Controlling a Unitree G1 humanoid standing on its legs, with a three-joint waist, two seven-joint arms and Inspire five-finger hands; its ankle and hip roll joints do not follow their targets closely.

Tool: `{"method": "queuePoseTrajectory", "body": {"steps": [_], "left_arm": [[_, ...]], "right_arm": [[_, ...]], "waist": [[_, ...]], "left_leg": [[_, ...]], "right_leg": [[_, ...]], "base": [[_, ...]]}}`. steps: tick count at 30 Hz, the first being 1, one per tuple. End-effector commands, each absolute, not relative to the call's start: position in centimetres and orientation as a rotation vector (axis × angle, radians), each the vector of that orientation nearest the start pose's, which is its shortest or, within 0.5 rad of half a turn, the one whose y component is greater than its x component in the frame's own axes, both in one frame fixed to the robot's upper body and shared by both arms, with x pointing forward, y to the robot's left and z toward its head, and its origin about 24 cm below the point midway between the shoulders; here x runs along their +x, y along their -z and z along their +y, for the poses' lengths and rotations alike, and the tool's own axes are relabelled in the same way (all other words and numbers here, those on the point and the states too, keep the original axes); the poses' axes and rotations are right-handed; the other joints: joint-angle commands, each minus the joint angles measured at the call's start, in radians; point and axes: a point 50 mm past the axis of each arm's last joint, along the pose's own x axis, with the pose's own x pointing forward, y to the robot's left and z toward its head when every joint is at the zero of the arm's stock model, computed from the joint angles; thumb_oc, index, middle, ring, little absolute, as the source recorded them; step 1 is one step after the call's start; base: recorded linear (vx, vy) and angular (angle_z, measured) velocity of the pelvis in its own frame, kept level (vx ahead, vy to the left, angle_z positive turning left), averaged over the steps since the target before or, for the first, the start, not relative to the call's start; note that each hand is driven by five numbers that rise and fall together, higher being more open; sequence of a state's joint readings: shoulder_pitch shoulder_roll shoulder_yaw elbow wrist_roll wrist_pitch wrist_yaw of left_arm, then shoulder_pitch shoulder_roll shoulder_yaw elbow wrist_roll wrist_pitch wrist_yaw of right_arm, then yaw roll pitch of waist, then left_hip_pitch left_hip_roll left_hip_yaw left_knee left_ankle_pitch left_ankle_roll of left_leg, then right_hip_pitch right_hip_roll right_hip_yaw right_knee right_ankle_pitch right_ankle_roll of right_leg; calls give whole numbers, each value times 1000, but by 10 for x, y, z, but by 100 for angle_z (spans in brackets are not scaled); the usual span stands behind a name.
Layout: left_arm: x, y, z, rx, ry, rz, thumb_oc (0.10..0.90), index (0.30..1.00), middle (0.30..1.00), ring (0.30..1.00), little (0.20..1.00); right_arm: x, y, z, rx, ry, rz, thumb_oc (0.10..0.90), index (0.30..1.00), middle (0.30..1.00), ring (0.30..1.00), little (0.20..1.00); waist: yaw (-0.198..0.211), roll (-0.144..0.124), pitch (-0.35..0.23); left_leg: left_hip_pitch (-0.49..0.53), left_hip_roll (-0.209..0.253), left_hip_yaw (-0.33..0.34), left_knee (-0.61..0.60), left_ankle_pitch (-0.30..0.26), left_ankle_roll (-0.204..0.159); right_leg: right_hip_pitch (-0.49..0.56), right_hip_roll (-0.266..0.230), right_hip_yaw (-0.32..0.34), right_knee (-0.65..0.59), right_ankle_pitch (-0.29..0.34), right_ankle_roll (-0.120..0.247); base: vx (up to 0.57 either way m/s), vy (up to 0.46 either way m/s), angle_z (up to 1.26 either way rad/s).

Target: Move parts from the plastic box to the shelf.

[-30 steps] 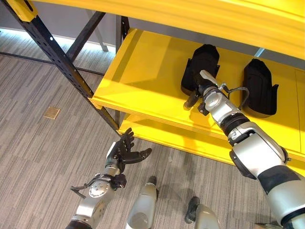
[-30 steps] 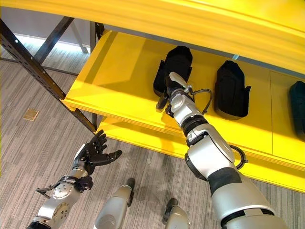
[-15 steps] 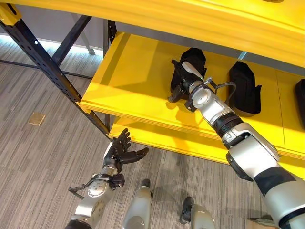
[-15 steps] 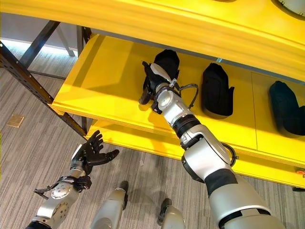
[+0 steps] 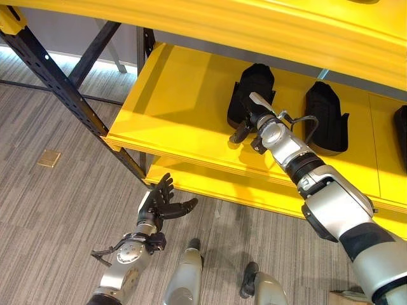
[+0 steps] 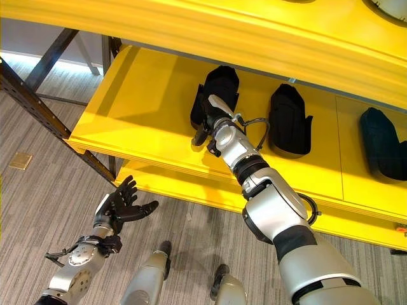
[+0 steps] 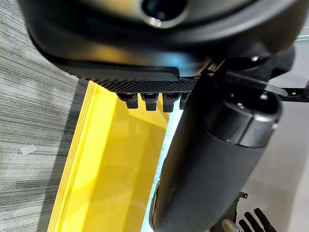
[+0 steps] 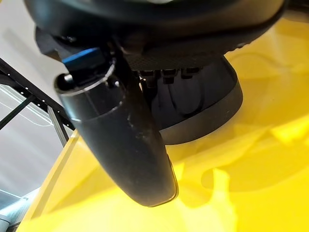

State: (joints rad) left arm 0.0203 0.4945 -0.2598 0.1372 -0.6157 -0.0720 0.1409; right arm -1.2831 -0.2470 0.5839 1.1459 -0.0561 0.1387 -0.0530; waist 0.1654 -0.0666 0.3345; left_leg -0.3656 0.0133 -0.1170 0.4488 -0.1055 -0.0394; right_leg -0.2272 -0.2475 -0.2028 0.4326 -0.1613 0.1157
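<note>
- Yellow shelf (image 5: 184, 108) on a dark steel frame over grey plank floor, left eye view: your right hand (image 5: 249, 122) is at the near end of the leftmost black part (image 5: 252, 92), which lies on the shelf deck. A second black part (image 5: 325, 117) sits beside it, apart.
- Part's long axis runs front-to-back across the deck, rounded end to the rear; it lies straight ahead of the hand, along the forearm line.
- Right eye view: a third part (image 6: 383, 143) lies further right. Left hand (image 6: 121, 206) hangs low over the floor, fingers spread, holding nothing, well apart from every part. Right hand is clearly the nearer.
- Left wrist view: shelf edge (image 7: 96, 164) past the hand.
- Right wrist view: thumb (image 8: 120, 140) extended, fingers relaxed, not wrapped; the part rests on the shelf just past them. Judgement: not yet grasped, hand just reaching the part.
</note>
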Motion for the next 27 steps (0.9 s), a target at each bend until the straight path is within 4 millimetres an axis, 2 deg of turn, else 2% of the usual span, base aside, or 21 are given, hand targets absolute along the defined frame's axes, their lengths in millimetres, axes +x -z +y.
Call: {"method": "queuePoseTrajectory", "body": {"steps": [1, 5, 7, 13, 23, 26, 27], "left_arm": [[253, -49, 211, -68, 34, 14, 900, 1000, 1000, 1000, 1000], [253, -48, 212, -70, 21, 18, 900, 1000, 1000, 1000, 1000], [253, -47, 212, -74, 14, 21, 900, 1000, 1000, 1000, 1000], [253, -48, 215, -83, -8, 17, 900, 1000, 1000, 1000, 1000], [250, -44, 216, -102, -39, 28, 900, 1000, 1000, 1000, 1000], [248, -43, 218, -102, -49, 34, 900, 1000, 1000, 1000, 1000], [248, -43, 217, -102, -47, 34, 900, 1000, 1000, 1000, 1000]], "right_arm": [[426, -244, -101, -849, -91, -228, 900, 1000, 1000, 1000, 1000], [424, -250, -99, -828, -98, -266, 900, 1000, 1000, 1000, 1000], [420, -260, -98, -802, -101, -323, 900, 1000, 1000, 1000, 1000], [411, -278, -106, -743, -94, -421, 900, 1000, 1000, 1000, 1000], [386, -297, -134, -641, -50, -590, 900, 1000, 1000, 1000, 1000], [374, -308, -132, -612, -58, -666, 900, 1000, 1000, 1000, 1000], [371, -312, -125, -585, -59, -694, 900, 1000, 1000, 1000, 1000]], "waist": [[-1, -17, -55], [-5, -19, -57], [-12, -20, -60], [-26, -20, -62], [-52, -11, -58], [-58, -9, -58], [-56, -8, -57]], "left_leg": [[26, 88, -20, 44, -116, -7], [26, 90, -17, 43, -116, -7], [27, 90, -14, 40, -115, -8], [29, 92, -7, 36, -114, -8], [26, 97, 1, 32, -111, -9], [22, 99, 5, 33, -110, -9], [20, 99, 6, 33, -110, -9]], "right_leg": [[87, -33, 58, -79, 14, 11], [86, -34, 62, -82, 16, 11], [87, -33, 62, -85, 17, 11], [80, -33, 67, -82, 14, 9], [68, -32, 74, -77, 6, 8], [60, -31, 77, -76, 2, 6], [58, -32, 77, -76, 2, 5]], "base": [[0, 0, 0], [0, 0, 0], [0, 0, 0], [0, 0, 0], [0, -1, 0], [1, -16, -7], [8, -20, -6]]}}
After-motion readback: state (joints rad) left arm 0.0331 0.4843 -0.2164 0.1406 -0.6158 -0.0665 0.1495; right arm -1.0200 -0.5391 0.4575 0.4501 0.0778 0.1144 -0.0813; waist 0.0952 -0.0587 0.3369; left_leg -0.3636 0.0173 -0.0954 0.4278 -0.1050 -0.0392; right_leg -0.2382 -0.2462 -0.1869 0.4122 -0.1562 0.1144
